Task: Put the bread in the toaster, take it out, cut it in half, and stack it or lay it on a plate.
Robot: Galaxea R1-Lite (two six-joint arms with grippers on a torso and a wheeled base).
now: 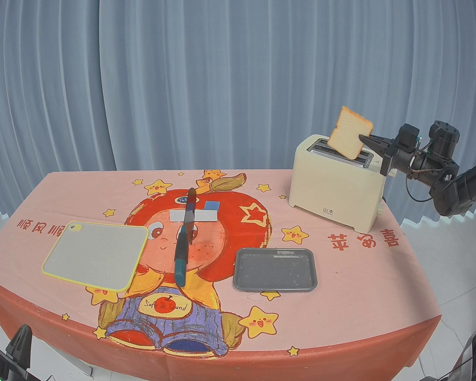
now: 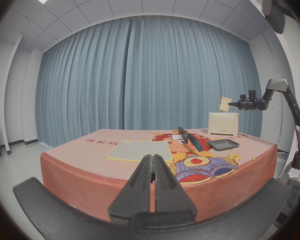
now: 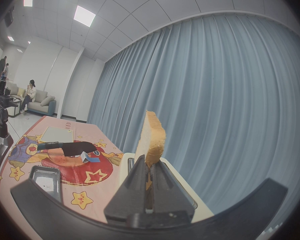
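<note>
Bread [image 1: 349, 132] in the air at the right of the frame, pinched by its lower right edge in the right gripper [image 1: 366, 139], fingers clamped on the crust. The slice hangs just over the toaster [image 1: 336, 186] with its lower corner at the mouth of the slots; which of the 2, I can't tell. Its top leans right and its flat face runs along the slots' length. So the opening lies straight below the fingers, and I'd say a clean drop needs that lean squared off first. Going in or coming out? Can't call it from here. The left gripper [image 2: 153, 157], fingers pressed together on nothing, sits low at lower left, well apart from the toaster. Board [image 1: 95, 255], knife [image 1: 184, 239] and tray [image 1: 275, 270] lie mid-table.
</note>
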